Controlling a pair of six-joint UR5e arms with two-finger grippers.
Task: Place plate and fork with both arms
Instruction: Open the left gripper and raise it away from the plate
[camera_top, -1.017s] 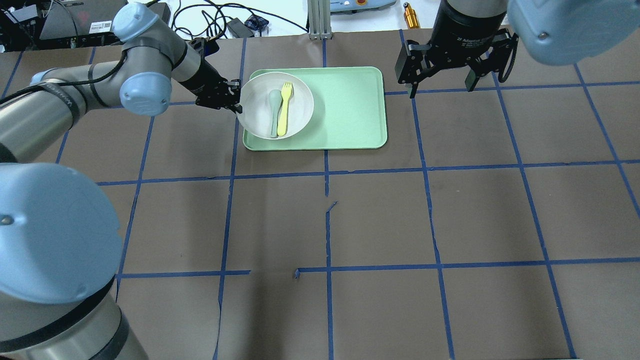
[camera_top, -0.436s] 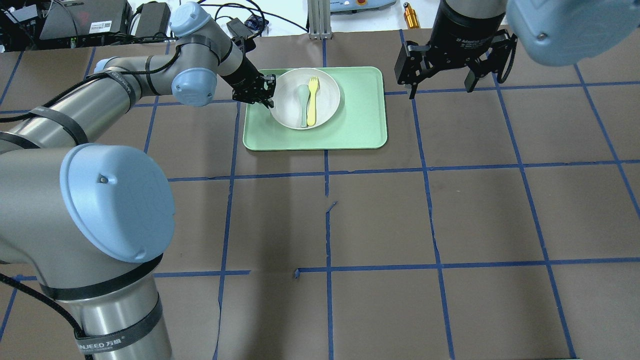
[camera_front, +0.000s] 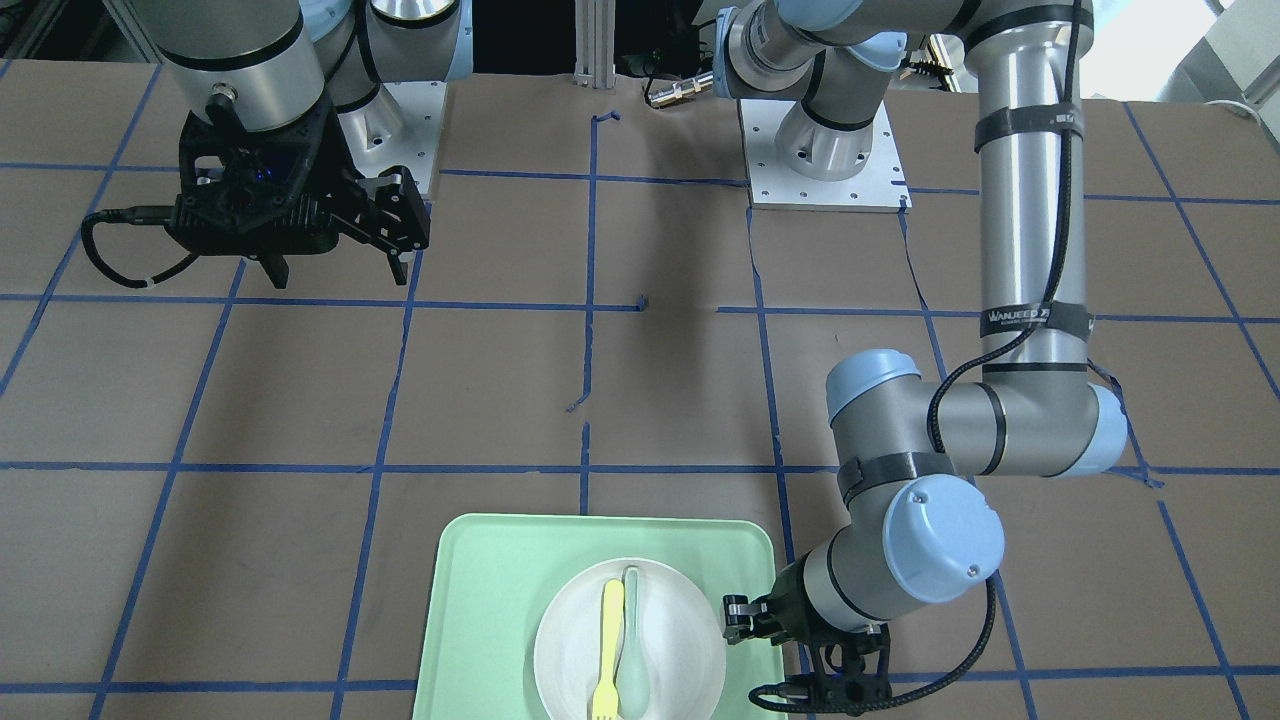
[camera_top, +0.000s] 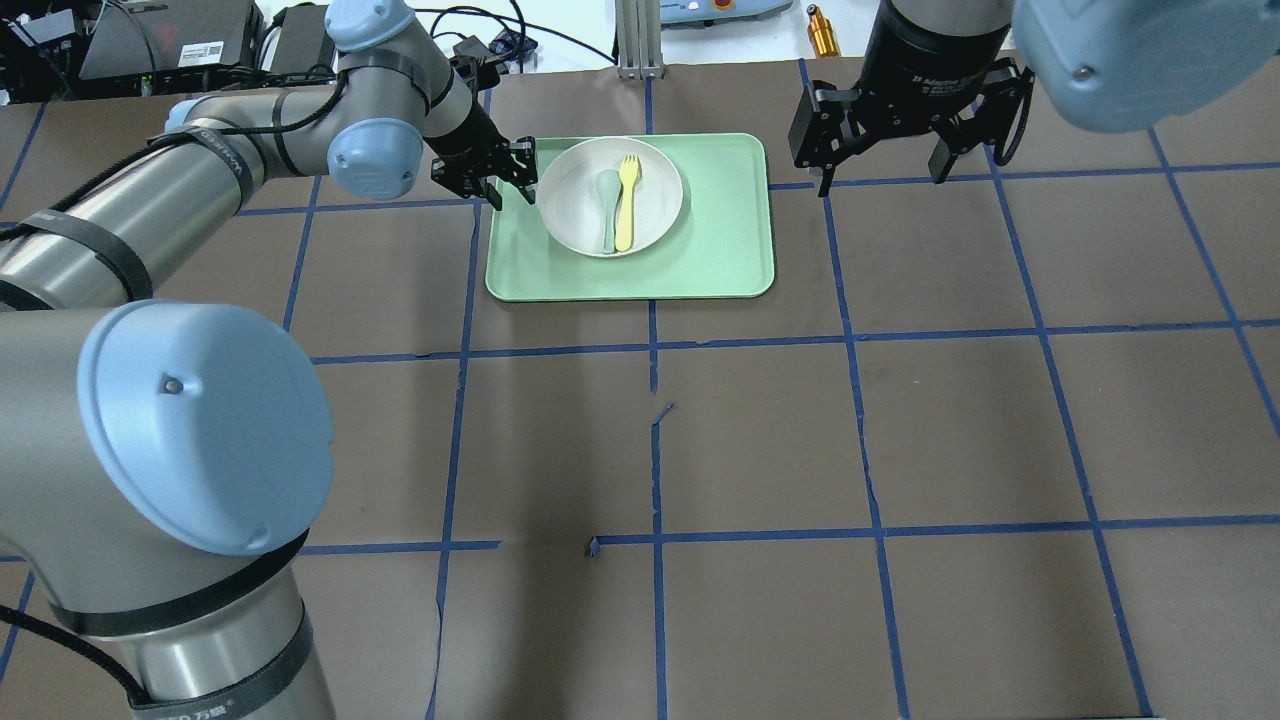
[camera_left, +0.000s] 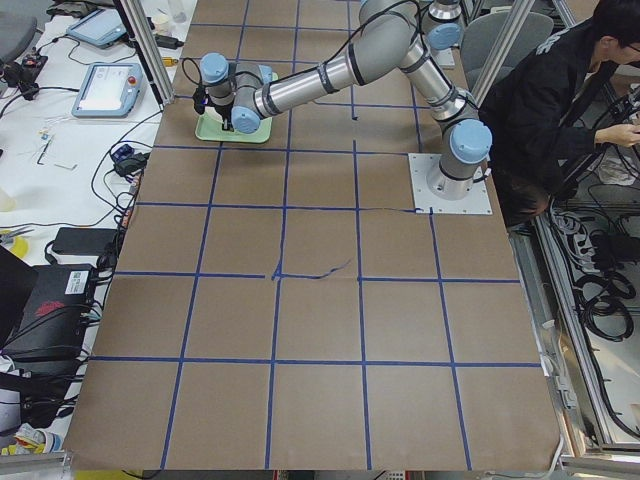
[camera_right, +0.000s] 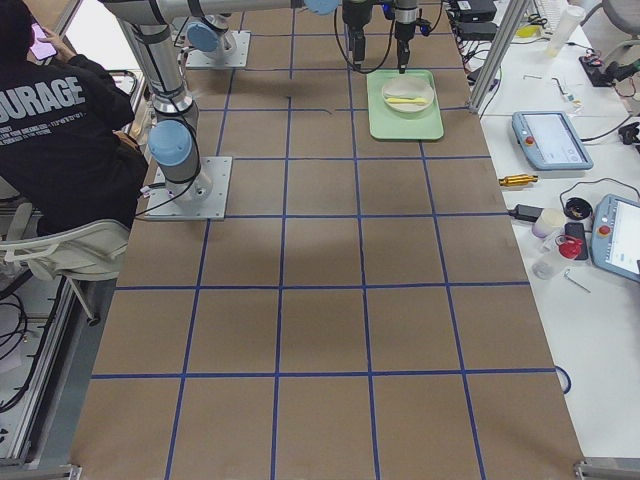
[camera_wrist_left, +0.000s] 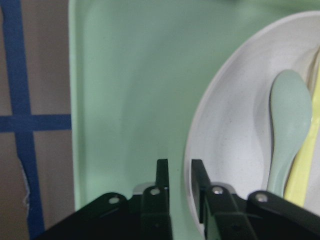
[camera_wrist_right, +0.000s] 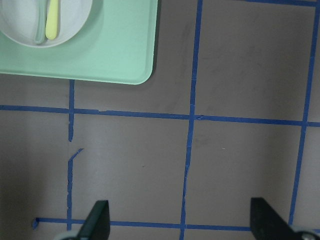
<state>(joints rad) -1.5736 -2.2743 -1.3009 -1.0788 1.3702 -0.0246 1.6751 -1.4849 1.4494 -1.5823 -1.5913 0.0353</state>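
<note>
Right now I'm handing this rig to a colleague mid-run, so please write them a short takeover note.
Left end effector: narrowly open, empty, beside the rim of the white plate, over the mint-green tray.
Right end effector: wide open, empty, hovering over the table beside the tray.
Things: the white plate sits on the tray; the yellow fork lies in it beside the grey-green spoon.
Done: plate on the tray.
Left: the fork is not yet picked out, probably the right arm's job.
</note>
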